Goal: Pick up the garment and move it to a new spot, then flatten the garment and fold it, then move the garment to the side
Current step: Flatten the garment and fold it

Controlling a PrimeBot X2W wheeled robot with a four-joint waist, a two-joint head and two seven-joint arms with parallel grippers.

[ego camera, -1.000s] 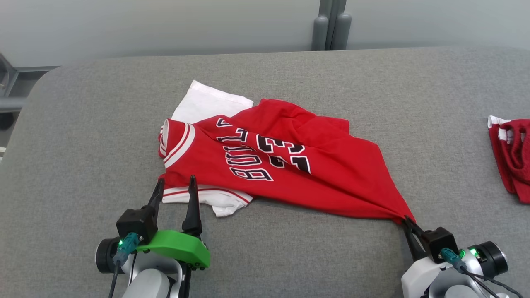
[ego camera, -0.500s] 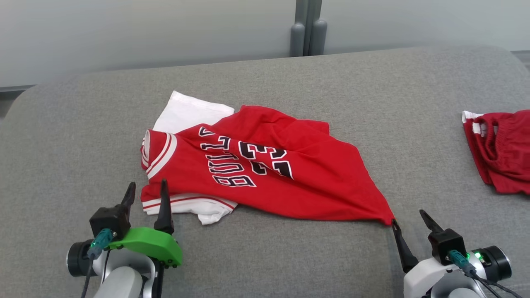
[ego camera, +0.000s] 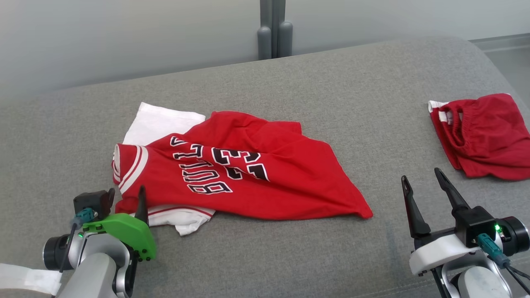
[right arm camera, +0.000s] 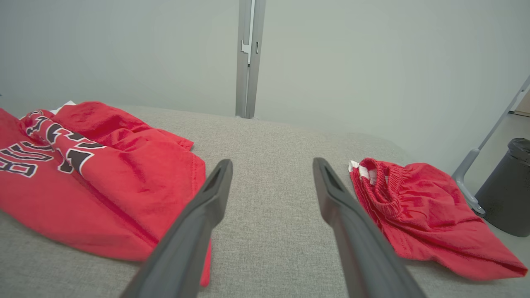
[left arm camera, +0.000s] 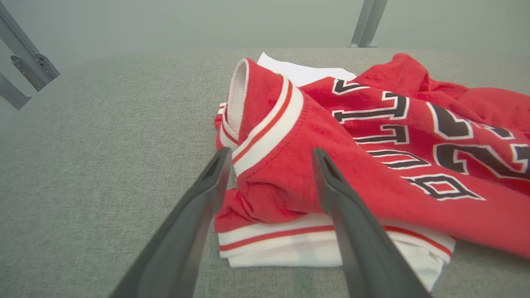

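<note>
Red jersey (ego camera: 232, 178) w/ black-and-white lettering lies crumpled, centre-left on a grey padded table (ego camera: 314, 82), not yet flat. Its long axis runs side to side in the head view: striped collar (ego camera: 124, 165) at the robot's left, hem corner (ego camera: 366, 214) tapering to the right. L gripper (ego camera: 126, 191) is nearer: fingers spread, tips either side of the collar fold, gripping nothing; contact w/ cloth can't be told. R gripper (ego camera: 420, 174) is also spread and empty, standing apart from the hem corner, off to its right, between jersey and red shorts (ego camera: 480, 136). Next grab probably needs the R arm to reach left toward that corner.
</note>
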